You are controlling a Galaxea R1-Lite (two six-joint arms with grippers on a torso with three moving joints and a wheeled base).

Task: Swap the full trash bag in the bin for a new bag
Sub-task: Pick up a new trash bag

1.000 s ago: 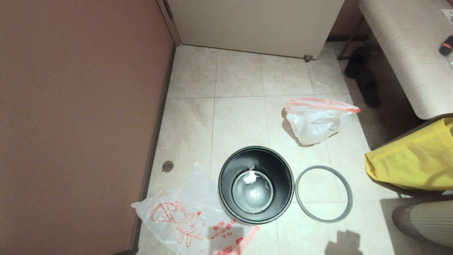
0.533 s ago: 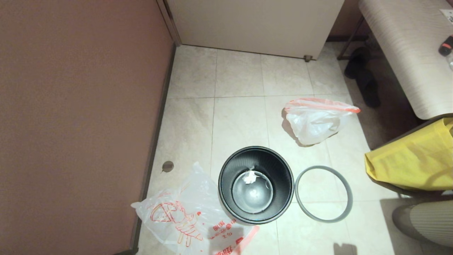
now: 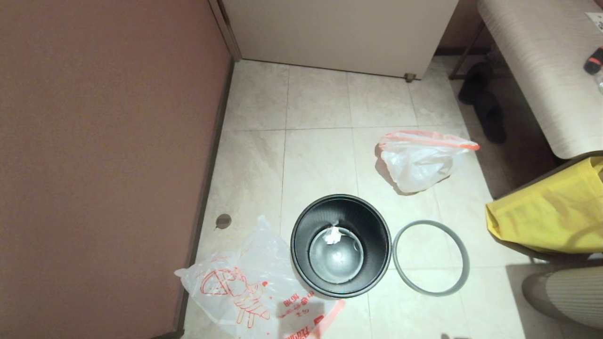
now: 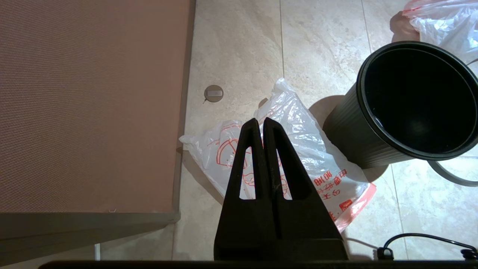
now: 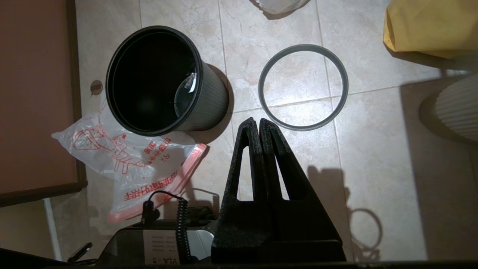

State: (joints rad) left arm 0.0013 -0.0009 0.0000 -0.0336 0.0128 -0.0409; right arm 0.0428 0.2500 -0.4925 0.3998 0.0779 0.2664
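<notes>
Above the new bag (image 4: 298, 149), the left gripper (image 4: 260, 123) hangs in the air with its two black fingers pressed together, nothing between them. Over the bare tiles by the grey rim ring (image 5: 303, 86), the right gripper (image 5: 255, 123) hangs in the same way, fingers closed on nothing. Neither arm appears in the head view.

Below the left gripper, the new bag lies flat on the tiled floor (image 3: 320, 160), its red cartoon and red characters facing up, its pink-red edge band toward the robot. One side of it touches the foot of the bin (image 3: 301, 245), and the other reaches toward the brown wall panel (image 3: 108, 155).

Upright on the floor, the bin stands unlined, with a scrap of white paper (image 3: 332, 234) on its shiny silvery bottom. Just beside it, on the robot's right, the rim ring lies flat on the tiles, apart from the bin.

Farther out and to the right sits the full trash bag (image 3: 419, 162), bunched, its orange-red band on top. A yellow fabric bag (image 3: 551, 212) rests at the right edge, under a pale bench (image 3: 541, 70).
</notes>
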